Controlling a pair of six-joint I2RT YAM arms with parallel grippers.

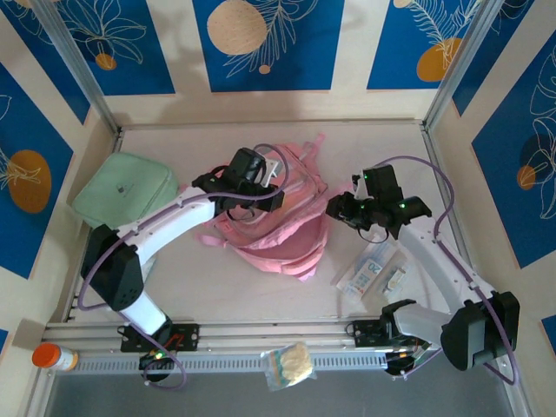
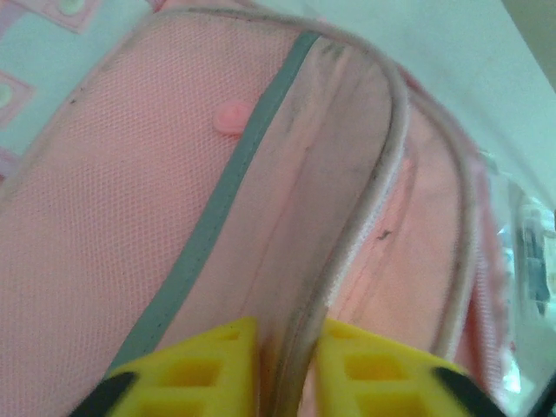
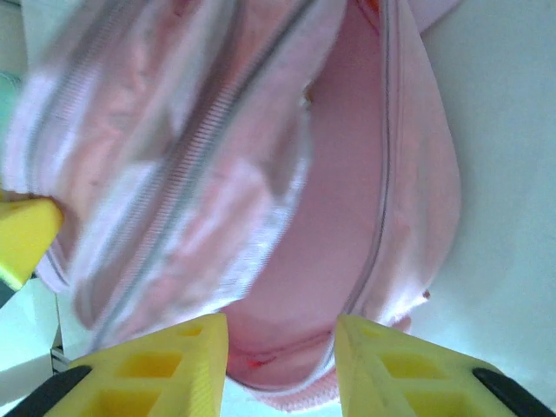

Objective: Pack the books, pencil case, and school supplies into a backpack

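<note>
My left claw (image 2: 287, 369) stands narrow astride the rim of the pink backpack (image 1: 287, 243), mid-frame in the top view; whether it pinches I cannot tell. My right claw (image 3: 281, 369) gapes partway at its right edge.

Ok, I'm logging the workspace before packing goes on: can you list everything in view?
backpack: one, pink, middle of the table
pouch: one, mint green, far left
packet: one, white with blue print, right of the backpack
small piece: one, white, beside the packet
bottle: one, orange cap, near left corner
clear bag: one, pale round pieces inside, near edge
left gripper: one, yellow fingers either side of the backpack's rim
right gripper: one, yellow fingers apart, at the backpack's edge
</note>
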